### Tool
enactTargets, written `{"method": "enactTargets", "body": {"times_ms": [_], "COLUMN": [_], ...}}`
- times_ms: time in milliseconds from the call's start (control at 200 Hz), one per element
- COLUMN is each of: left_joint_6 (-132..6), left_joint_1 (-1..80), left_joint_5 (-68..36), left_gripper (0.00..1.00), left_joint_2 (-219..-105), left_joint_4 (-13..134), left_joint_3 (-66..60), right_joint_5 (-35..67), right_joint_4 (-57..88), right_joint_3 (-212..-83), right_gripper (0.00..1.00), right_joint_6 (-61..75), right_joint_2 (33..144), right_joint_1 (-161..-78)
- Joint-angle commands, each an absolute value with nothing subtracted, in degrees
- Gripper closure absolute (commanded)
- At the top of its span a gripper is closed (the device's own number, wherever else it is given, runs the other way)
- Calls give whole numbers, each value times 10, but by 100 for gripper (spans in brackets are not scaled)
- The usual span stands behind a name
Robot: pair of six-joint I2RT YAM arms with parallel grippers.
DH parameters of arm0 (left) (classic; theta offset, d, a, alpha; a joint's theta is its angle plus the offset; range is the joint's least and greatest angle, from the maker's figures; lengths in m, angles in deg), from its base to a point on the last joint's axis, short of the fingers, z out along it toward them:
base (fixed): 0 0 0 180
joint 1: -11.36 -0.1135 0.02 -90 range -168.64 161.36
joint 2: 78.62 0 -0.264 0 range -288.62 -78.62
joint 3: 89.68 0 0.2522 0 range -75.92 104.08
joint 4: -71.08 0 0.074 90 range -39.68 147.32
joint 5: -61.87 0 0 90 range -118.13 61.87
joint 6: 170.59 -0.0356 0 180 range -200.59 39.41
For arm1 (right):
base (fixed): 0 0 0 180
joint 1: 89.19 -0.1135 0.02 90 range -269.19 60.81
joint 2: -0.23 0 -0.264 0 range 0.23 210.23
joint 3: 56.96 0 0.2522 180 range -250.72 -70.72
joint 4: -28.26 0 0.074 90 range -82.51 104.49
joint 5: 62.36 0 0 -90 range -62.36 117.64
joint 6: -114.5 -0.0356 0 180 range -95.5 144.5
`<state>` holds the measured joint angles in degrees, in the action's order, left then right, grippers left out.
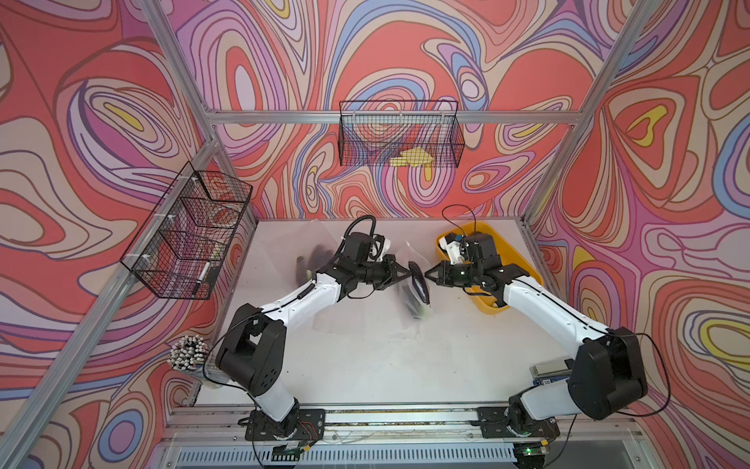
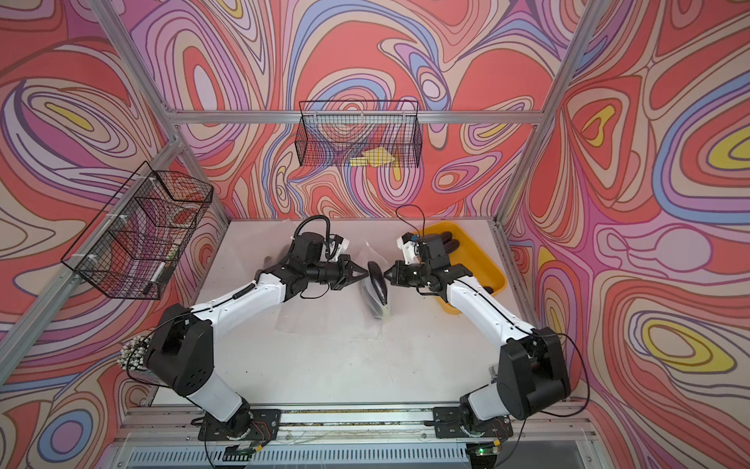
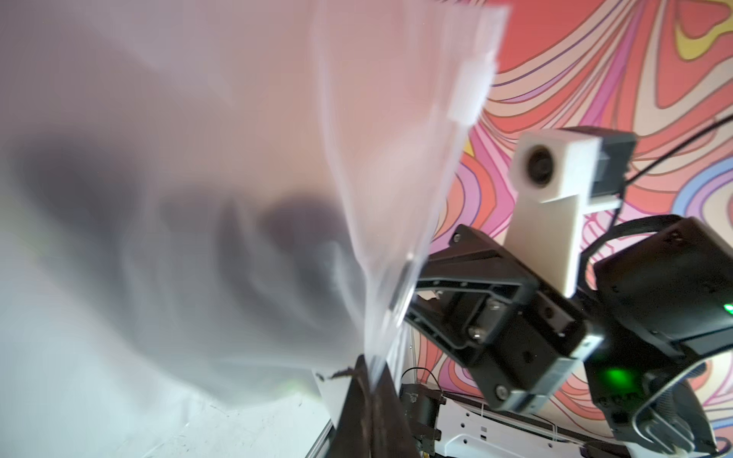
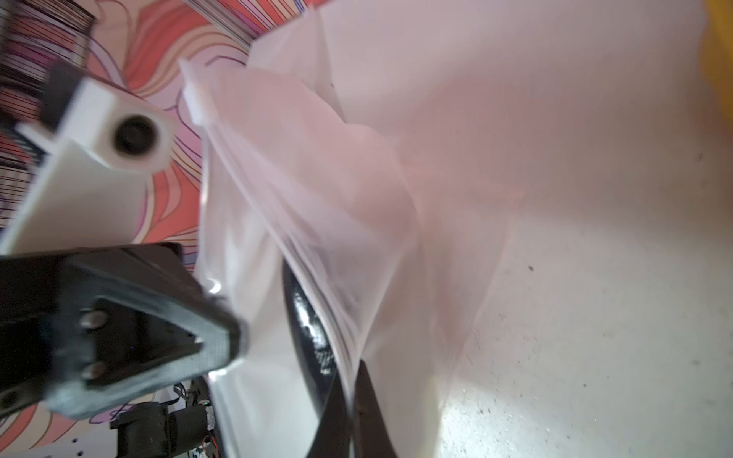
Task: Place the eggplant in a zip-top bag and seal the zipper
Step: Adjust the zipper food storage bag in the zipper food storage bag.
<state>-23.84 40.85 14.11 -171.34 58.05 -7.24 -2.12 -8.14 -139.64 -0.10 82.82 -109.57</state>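
White table (image 1: 385, 365): left gripper (image 1: 407, 271), right gripper (image 1: 426, 273) both pinching one bag (image 4: 301, 166); one eggplant (image 1: 420, 284) inside.

A robot lab cell: aluminium frame (image 1: 284, 117), swirl-patterned walls (image 1: 81, 122).

I'm looking down on a white table (image 1: 365, 365). On its far right corner sits a yellow tray (image 1: 513, 243). Above its back edge hangs a black wire basket (image 1: 399, 134) with something flat and yellow (image 1: 412, 157) inside. Off its left edge hangs a tilted compartmented basket (image 1: 186, 235). A bundle of white-tipped sticks (image 1: 188, 351) stands by its near left corner.
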Motion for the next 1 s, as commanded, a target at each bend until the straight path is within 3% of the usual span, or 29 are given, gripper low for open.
{"method": "enactTargets", "body": {"times_ms": [0,471,691,996], "left_joint_6": [-243,-337,-358,-308], "left_joint_1": [394,345,345,346], "left_joint_5": [157,90,64,90], "left_gripper": [100,100,100,100], "left_joint_2": [-1683,-1526,-1476,-1533], "left_joint_4": [577,426,357,415], "left_joint_3": [-46,-22,6,-79], "right_joint_5": [-27,-62,-69,-31], "right_joint_4": [-108,-66,-41,-20], "right_joint_3": [-1460,-1559,-1586,-1470], "right_gripper": [100,100,99,99], "right_joint_6": [13,-24,-46,-77], "right_joint_2": [825,926,918,927], "right_joint_1": [-1130,-1221,-1223,-1217]}}
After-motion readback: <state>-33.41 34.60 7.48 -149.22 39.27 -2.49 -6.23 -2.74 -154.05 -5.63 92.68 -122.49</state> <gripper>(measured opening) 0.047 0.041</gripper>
